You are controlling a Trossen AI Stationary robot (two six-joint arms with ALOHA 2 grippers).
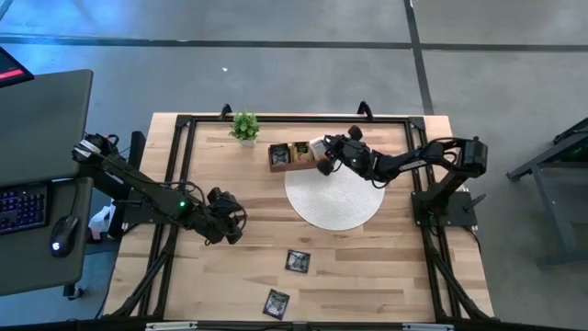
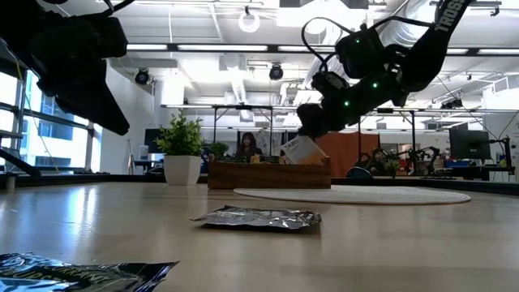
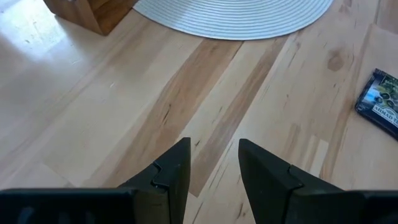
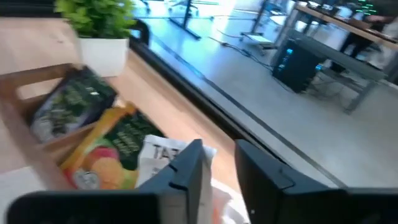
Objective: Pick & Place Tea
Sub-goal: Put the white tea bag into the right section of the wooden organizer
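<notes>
- Two dark arms work over a wooden table (image 1: 367,267), the largest thing in sight.
- A round white mat (image 1: 335,198) lies right of the table's middle.
- The left gripper (image 1: 231,221) hangs above bare wood left of the mat, its fingers (image 3: 171,174) spread with nothing between them.
- A brown wooden tray (image 1: 292,154) sits at the mat's far edge, beside a small potted plant (image 1: 244,127); it holds a dark green sachet (image 4: 71,102) and an orange sachet (image 4: 109,152).
- The right gripper (image 1: 323,164) hovers at the tray's right end; its fingers (image 4: 189,171) stand slightly apart around a white sachet (image 2: 302,150), which tilts above the tray.
- Two dark sachets (image 1: 297,261) (image 1: 277,302) lie flat near the table's front edge.
</notes>
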